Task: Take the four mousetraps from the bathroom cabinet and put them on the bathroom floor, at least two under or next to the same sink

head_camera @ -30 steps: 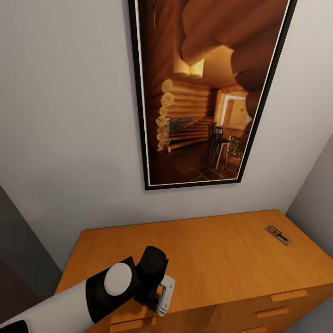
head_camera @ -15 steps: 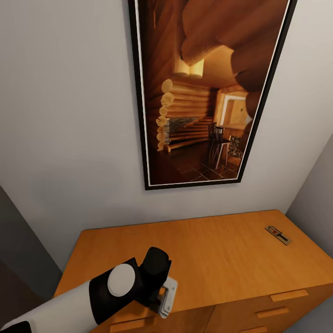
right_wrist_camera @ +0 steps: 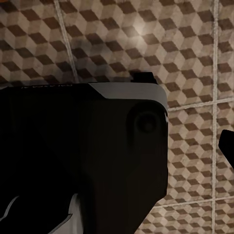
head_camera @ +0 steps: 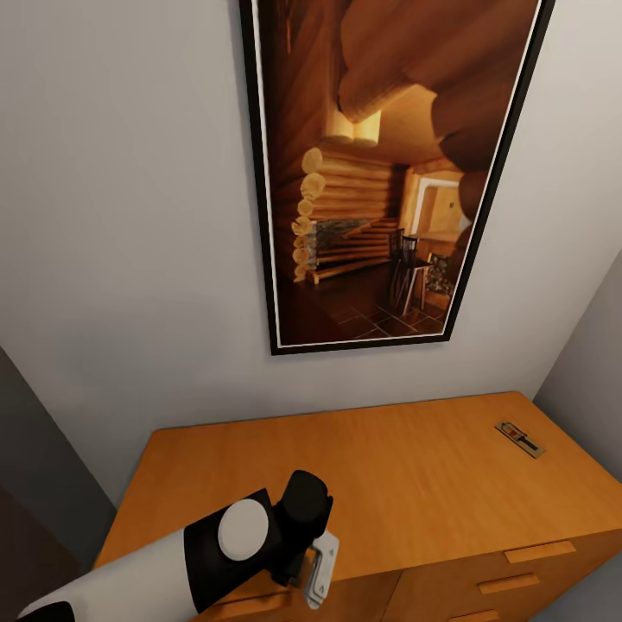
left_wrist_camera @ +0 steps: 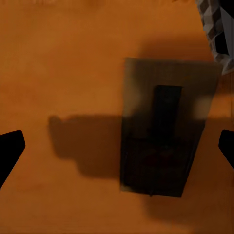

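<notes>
The orange-brown cabinet [head_camera: 406, 484] stands against the grey wall. One mousetrap [head_camera: 519, 439] lies on its top near the far right corner. My left gripper [head_camera: 316, 566] points down over the top's front edge. In the left wrist view a second mousetrap [left_wrist_camera: 163, 126] lies flat and shadowed on the cabinet top [left_wrist_camera: 63, 63]. It sits between the spread fingertips [left_wrist_camera: 9, 151] of the open left gripper [left_wrist_camera: 117, 148], nearer one side, with nothing touching it. The right gripper [right_wrist_camera: 117, 151] hangs over the bathroom floor [right_wrist_camera: 190, 53], one dark fingertip [right_wrist_camera: 227, 146] at the picture's edge.
A large framed picture of a log interior [head_camera: 389, 173] hangs on the wall above the cabinet. Drawer fronts with wooden bar handles [head_camera: 540, 551] show below the top. Grey walls close in at both sides. The robot's dark body [right_wrist_camera: 83, 156] covers much of the right wrist view.
My left arm has moved right and a little lower along the cabinet's front edge. The mousetrap at the far right has stayed put, and the camera has not moved.
</notes>
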Tool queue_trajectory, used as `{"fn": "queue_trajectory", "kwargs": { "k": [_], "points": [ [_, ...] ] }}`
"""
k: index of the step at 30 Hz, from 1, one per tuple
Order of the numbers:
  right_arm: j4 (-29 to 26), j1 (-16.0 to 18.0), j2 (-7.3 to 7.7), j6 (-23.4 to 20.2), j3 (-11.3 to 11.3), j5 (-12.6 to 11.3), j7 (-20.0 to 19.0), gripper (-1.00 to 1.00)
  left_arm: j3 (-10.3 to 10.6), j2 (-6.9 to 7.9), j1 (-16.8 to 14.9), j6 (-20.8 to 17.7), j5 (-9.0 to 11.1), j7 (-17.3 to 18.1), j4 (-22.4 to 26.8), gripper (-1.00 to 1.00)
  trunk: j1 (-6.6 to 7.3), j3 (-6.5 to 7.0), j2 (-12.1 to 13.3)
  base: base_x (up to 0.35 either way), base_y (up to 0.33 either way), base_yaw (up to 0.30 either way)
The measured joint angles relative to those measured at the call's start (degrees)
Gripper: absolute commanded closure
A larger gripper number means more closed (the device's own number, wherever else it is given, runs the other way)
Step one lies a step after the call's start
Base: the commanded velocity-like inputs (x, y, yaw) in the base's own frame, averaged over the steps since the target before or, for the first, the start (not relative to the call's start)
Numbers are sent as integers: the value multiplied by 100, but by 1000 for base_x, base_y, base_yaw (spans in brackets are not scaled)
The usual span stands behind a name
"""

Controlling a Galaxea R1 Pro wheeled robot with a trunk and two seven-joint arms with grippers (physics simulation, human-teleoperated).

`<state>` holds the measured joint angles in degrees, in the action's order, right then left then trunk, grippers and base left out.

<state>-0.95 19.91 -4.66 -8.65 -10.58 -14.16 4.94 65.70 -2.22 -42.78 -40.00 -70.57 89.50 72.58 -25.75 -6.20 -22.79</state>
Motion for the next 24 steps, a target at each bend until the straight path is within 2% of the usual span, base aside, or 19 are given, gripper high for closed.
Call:
{"fn": "queue_trajectory", "kwargs": {
  "k": [9,24],
  "points": [
    [0,1,0,0,1,0,0,-100,43,-83,4,0,-3,0,-84,-100,0,0,0,0,0,0],
    [0,0,1,0,0,0,0,-100,40,-44,5,0,0,0,-25,-100,0,0,0,0,0,0]
  ]
}}
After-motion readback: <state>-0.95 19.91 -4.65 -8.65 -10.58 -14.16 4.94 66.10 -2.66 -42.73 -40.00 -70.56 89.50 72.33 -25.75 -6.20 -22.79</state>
